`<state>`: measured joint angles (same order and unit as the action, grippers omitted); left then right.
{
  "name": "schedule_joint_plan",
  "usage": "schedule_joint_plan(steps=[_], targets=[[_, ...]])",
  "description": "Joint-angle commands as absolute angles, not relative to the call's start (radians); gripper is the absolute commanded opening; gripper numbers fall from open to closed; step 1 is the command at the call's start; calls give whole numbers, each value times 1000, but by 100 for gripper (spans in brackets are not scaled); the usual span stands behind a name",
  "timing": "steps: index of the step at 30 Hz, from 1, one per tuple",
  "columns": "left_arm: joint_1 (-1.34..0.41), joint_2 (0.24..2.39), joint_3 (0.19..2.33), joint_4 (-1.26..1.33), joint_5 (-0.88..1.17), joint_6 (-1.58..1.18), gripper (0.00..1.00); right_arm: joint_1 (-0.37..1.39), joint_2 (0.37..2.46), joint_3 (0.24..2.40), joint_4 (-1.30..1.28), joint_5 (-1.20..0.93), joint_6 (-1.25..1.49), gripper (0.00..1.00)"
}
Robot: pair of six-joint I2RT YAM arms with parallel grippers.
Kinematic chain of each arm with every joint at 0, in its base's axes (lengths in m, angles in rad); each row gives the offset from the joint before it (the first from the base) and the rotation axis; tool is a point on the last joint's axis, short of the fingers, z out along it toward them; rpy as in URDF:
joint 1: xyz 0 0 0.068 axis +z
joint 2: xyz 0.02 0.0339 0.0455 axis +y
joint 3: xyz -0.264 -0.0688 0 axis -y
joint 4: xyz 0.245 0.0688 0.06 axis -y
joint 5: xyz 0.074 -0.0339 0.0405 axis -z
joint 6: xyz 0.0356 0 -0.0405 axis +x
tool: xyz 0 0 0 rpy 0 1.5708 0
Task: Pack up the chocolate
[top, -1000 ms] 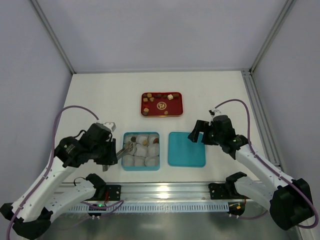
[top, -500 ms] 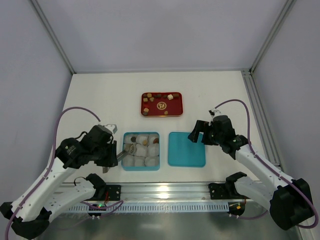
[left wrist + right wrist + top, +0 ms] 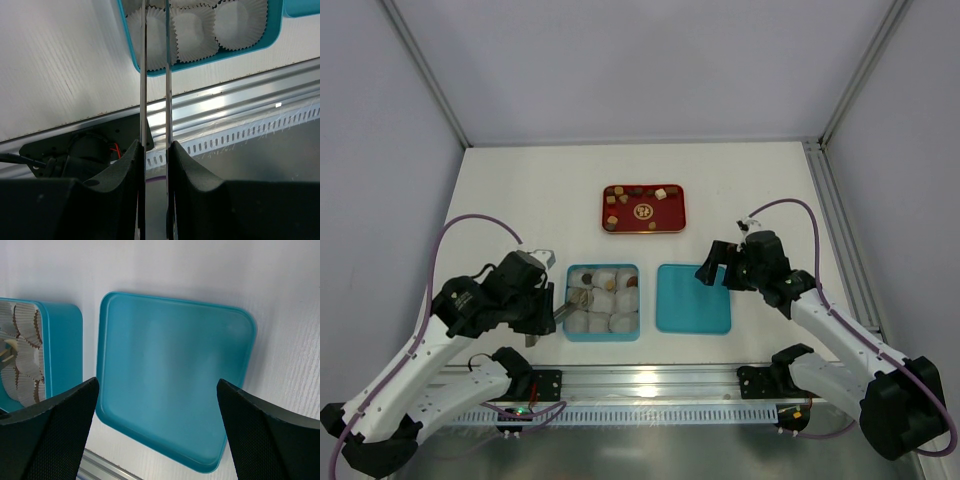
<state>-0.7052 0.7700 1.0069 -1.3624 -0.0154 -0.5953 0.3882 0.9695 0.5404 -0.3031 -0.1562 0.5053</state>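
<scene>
Top external: left jaws closed on thin metal tweezers, tips inside the teal box at a left-hand cup. Whether a piece sits between the tips is too small to tell. White crinkled paper cups; a few hold brown pieces. Most chocolate lies on the glossy red tray, beyond the box. Smooth teal lid lies right of the box. Right jaws wide open, empty, above its far right corner. Judged: cup-filling underway. Next: open the tweezers to let any piece go in the left-hand cup.

One red tray carries about ten chocolate pieces. One teal box holds roughly nine white paper cups. There is one teal lid and one pair of tweezers.
</scene>
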Motion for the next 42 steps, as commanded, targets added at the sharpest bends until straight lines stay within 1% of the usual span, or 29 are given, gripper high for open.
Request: schedule_joint_plan(steps=[1,23,24,31,42], targets=[[-710,767,1015,-1663,-25,-601,20,397,979,563,-270,-158,512,100],[-710,772,1015,-1664,-31,-604,28,400,997,563,-259,-158,514,100],[-709,773,1015,-1663,-31,-604,31,402,997,563,-259,-158,514,100],[-709,775,1017,-1663,-32,-606,33,403,999,565,-258,-155,514,100],[-710,790,1066,-1661,-49,-614,31,405,1003,566,-252,-160,517,100]])
